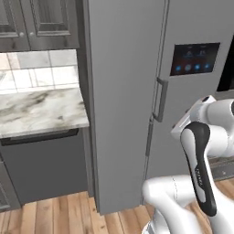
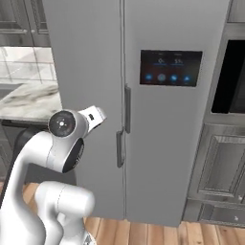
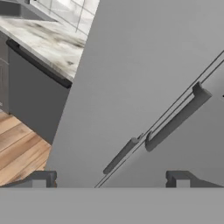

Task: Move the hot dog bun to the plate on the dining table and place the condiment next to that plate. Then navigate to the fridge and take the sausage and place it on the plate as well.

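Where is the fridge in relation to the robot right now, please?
The fridge stands directly ahead of the robot with both doors shut, the marble counter to its left and the dark oven to its right.

Fridge (image 3: 131, 78) front runs tilted across the frame, both doors shut, seam slanting from 7 up to 3 o'clock. Two handles: long one (image 3: 177, 118) at 3 o'clock, thin one (image 3: 122, 154) near centre-bottom. Counter (image 3: 48, 41) at 10 o'clock, wood floor (image 3: 19, 148) at 8. Gripper (image 3: 109, 179) spread wide, fingertips (image 3: 41, 178) at 6 o'clock, holding nothing.
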